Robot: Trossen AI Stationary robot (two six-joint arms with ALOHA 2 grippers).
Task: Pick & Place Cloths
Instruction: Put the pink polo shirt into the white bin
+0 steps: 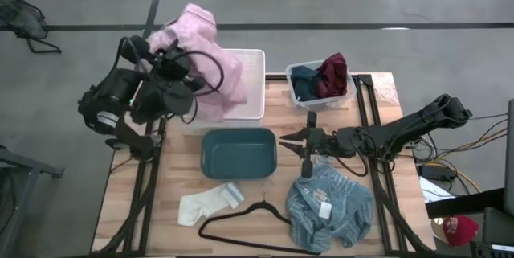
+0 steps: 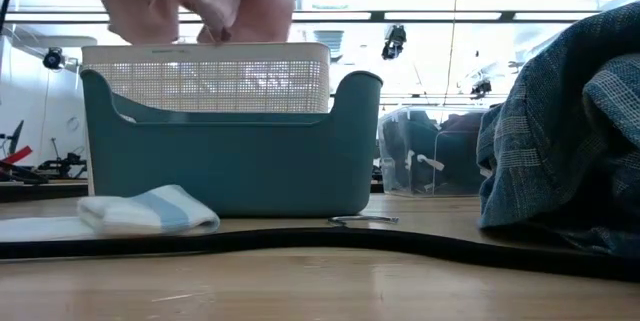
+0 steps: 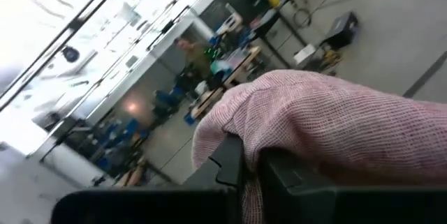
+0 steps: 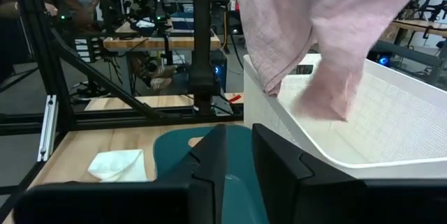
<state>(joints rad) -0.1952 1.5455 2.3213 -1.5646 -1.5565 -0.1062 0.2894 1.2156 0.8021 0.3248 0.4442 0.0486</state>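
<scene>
Gripping the pale pink cloth (image 1: 210, 63), the left gripper (image 1: 172, 59) hangs above the white bin (image 1: 255, 89), its fingers clamped on a bunched fold while the loose woven fabric drapes down into the perforated basket. Judging by this, the placing step is under way; next would be lowering and letting go so the cloth settles inside. The right gripper (image 1: 294, 140) waits with fingers spread beside the teal bin (image 1: 238, 153), just above the crumpled blue striped cloth (image 1: 329, 206).
</scene>
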